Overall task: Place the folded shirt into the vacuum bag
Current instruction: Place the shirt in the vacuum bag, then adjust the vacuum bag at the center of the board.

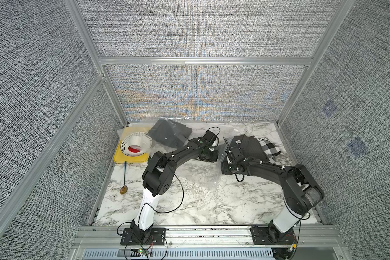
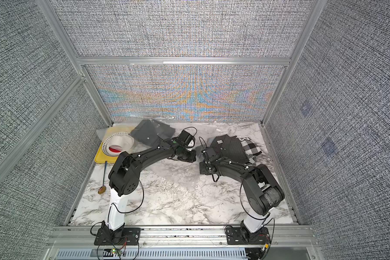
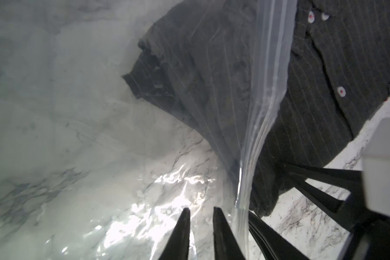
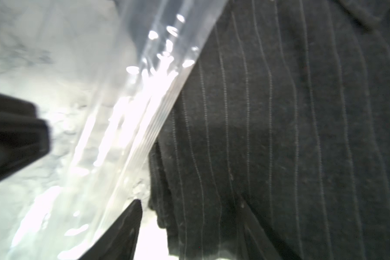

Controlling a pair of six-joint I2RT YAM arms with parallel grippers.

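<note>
The folded shirt (image 1: 249,146), dark with thin pinstripes and white buttons, lies right of centre in both top views (image 2: 230,147). The clear vacuum bag (image 1: 200,175) spreads crinkled over the middle and back left of the table. Its ribbed mouth strip (image 3: 268,90) crosses the shirt (image 3: 324,90), so the part beyond it shows through film. My right gripper (image 4: 189,202) is part open at the shirt's (image 4: 279,112) near-left folded edge, beside the bag strip (image 4: 133,112). My left gripper (image 3: 203,213) stands open by a narrow gap over the film, holding nothing, just left of the shirt (image 1: 209,156).
A yellow tray (image 1: 131,159) at the back left holds a white slotted basket (image 1: 136,143). A spoon (image 1: 124,177) lies in front of it. Another dark garment (image 1: 169,135) sits at the back under plastic. Checked cloth (image 1: 269,146) lies right of the shirt. Walls enclose three sides.
</note>
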